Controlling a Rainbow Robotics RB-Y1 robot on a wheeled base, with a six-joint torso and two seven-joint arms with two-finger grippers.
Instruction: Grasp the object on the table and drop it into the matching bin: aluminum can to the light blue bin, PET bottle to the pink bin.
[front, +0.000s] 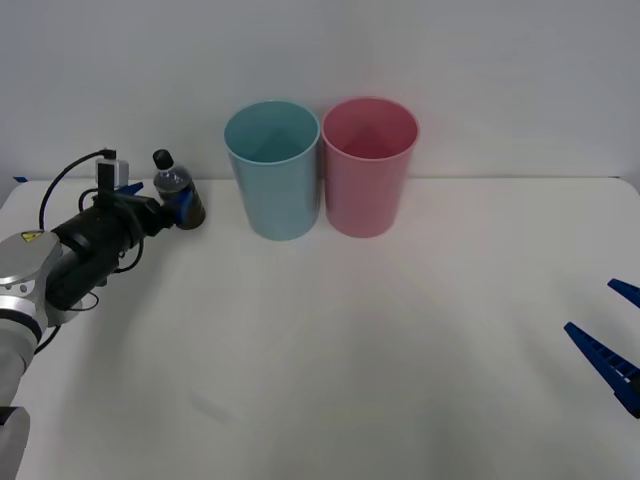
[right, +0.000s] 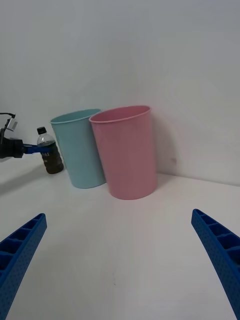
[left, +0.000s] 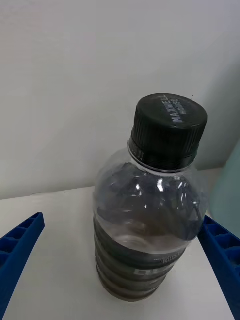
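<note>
**Blue fingers bracket the bottle, ready to close**

Blue ribbed fingers of the left gripper (front: 178, 203) stand apart on either side of the PET bottle (front: 177, 192), which sits upright on the table (front: 350, 350) at about ten o'clock in the front view, just beside the light blue bin (front: 272, 170). In the left wrist view one finger (left: 222, 260) lies right against the bottle (left: 147, 225), while the other (left: 17, 250) stands off, so the grasp looks off-centre. A good close would first centre the bottle between the fingers, then squeeze at the labelled body below the black cap (left: 170, 127), gently enough not to tip it. The pink bin (front: 369, 165) stands at twelve o'clock, touching the blue one, so the carry must pass over the blue rim. The right gripper (front: 612, 345) waits at four o'clock, fingers spread.
</note>
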